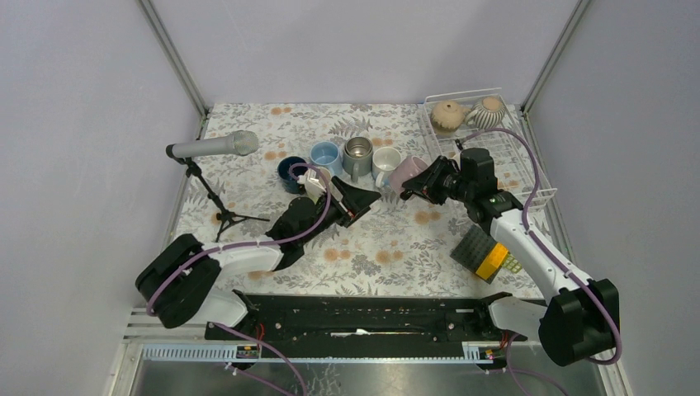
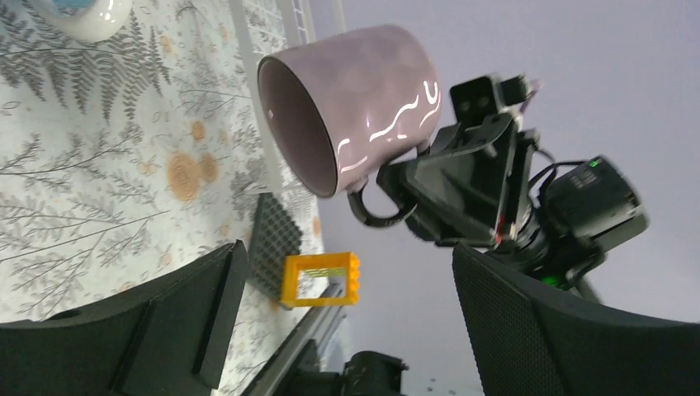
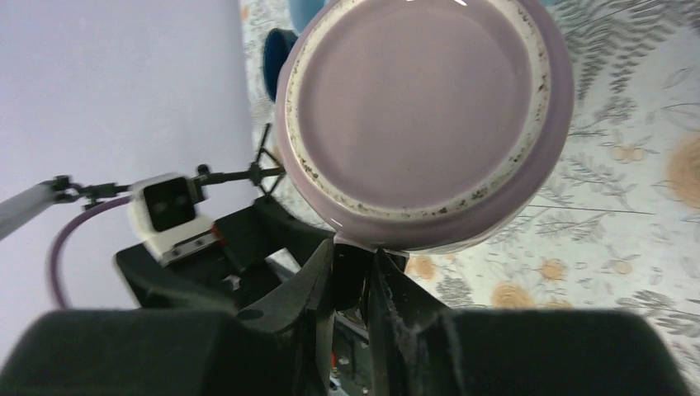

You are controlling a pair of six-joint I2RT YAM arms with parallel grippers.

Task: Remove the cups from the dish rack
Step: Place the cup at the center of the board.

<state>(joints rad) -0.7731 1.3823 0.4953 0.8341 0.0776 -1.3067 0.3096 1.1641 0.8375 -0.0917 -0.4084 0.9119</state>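
Note:
My right gripper [image 1: 428, 183] is shut on the dark handle of a pink cup [image 1: 410, 175], holding it on its side above the table, left of the white wire dish rack [image 1: 522, 169]. In the right wrist view the cup's base [image 3: 425, 107] fills the frame above the pinched fingers [image 3: 330, 272]. My left gripper [image 1: 361, 202] is open, its fingers [image 2: 198, 313] wide apart, facing the pink cup's mouth [image 2: 297, 132] and apart from it. A tan cup [image 1: 448, 115] and a striped cup [image 1: 490, 110] lie in the rack. Dark blue [image 1: 290, 172], light blue [image 1: 326, 155], metallic grey [image 1: 358, 157] and white [image 1: 385, 163] cups stand on the table.
A microphone on a small tripod [image 1: 215, 148] stands at the left of the floral cloth. A black-and-orange square pad [image 1: 483, 250] lies near the right arm, its orange block [image 2: 322, 279] showing between my left fingers. Grey walls close in both sides.

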